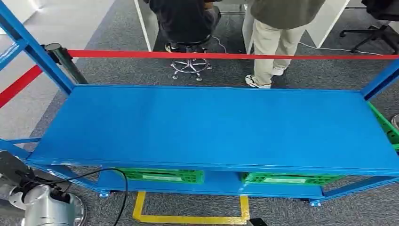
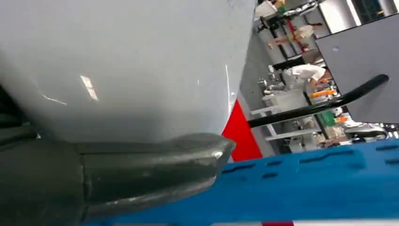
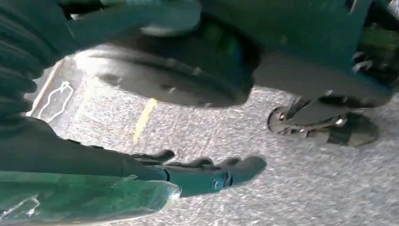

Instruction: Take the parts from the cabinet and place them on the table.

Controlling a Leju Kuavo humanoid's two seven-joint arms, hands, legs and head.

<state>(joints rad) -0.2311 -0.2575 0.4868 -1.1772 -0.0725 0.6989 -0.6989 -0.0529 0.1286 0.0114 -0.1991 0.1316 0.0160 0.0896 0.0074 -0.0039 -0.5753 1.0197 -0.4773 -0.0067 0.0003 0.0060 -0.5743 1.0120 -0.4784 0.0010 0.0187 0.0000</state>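
The right hand (image 3: 80, 155) is seen from close behind, hanging low over a grey speckled floor (image 3: 282, 202). Its dark fingers (image 3: 235, 170) are stretched out long and lie side by side. Something glossy and green-tinted is seen close up beside the fingers. It is cut off by the picture's edge, and it is too blurry to be named. It cannot be told if it is part of the hand, is held by it or just lies against it.

The left hand (image 2: 117, 174) is seen very close up as a thick grey thumb. The rest of the hand is hidden, so it cannot be told if it is spread or closed. A blue beam of the blue rack (image 2: 306, 188) is seen just behind the thumb.

In the head view, the wide top shelf of the blue rack (image 1: 211, 127) is seen in front of the robot. Two green crates (image 1: 160, 176) are tucked under that shelf, side by side. Just their front rims are seen, and what is in them is hidden. The silver left arm (image 1: 44, 207) is seen at the bottom corner, with a black cable (image 1: 123, 188) looping by it. A yellow line (image 1: 188, 219) is marked on the floor under the rack.

A red tape (image 1: 211, 55) is stretched behind the rack. Past it, a seated person (image 1: 186, 19) and a standing person (image 1: 273, 37) are cut off at the top.
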